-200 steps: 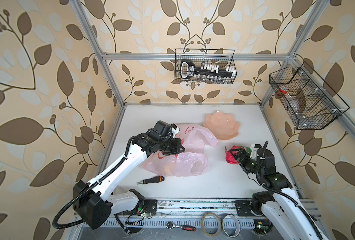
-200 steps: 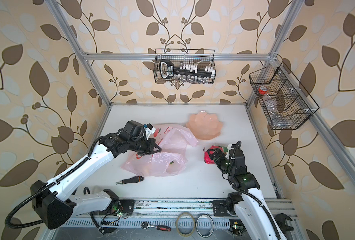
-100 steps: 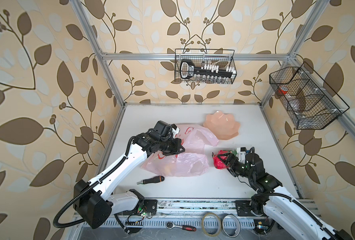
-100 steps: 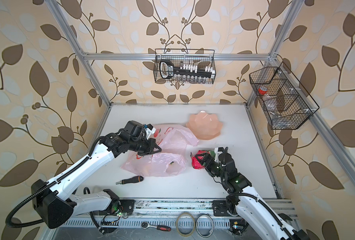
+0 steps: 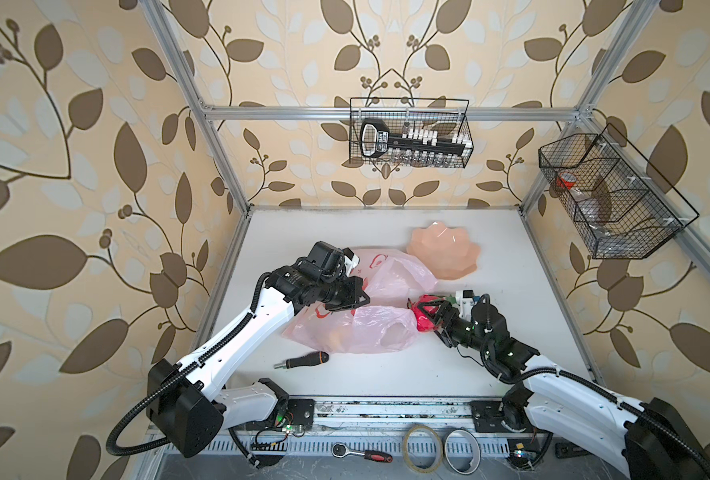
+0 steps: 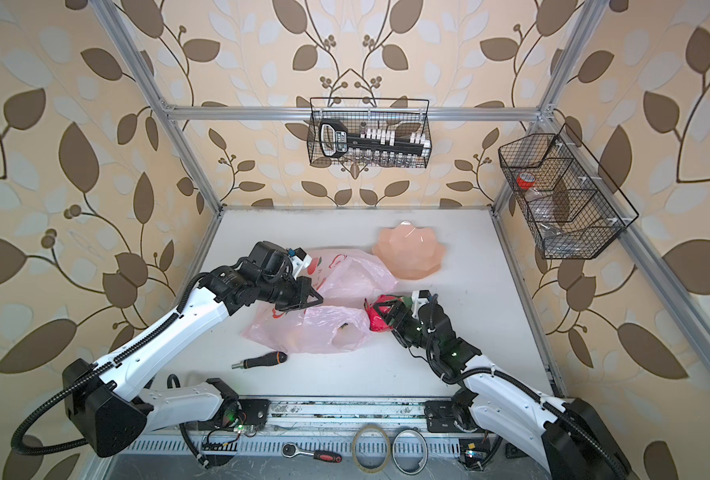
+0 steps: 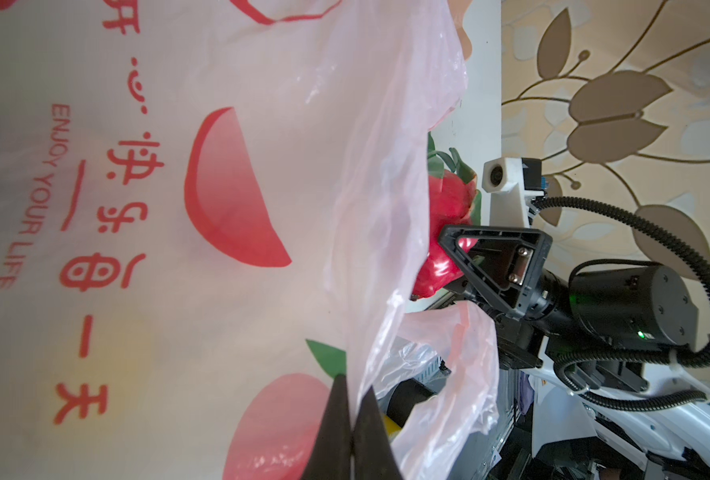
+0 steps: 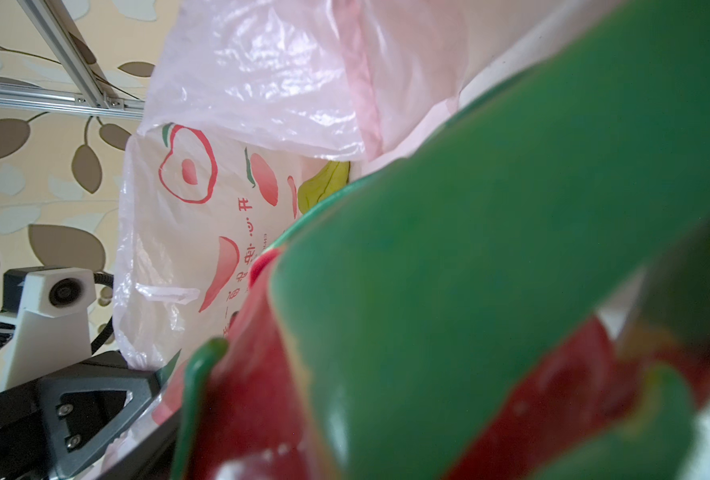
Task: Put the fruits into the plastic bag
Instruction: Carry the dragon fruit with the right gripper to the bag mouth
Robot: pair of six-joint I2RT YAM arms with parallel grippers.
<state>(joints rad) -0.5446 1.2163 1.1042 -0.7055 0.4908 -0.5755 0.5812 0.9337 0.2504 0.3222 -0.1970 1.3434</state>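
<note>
Dragon fruit (image 5: 421,324) into the plastic bag (image 5: 353,332) is the step in hand, and I'd judge it nearly there. The right claw (image 5: 431,316) has its jaws spread wide around the red body, gripping it right at the bag's mouth. The left claw (image 7: 351,434) is pinched tight on the upper film, holding that mouth up. A yellow-green fruit (image 8: 324,183) already lies inside, and the bag sprawls on the tabletop (image 5: 490,257) beside a peach plate (image 5: 442,253). Next, to my eye, the right arm must push deeper through the opening, clear of the loose handle, before letting go.
</note>
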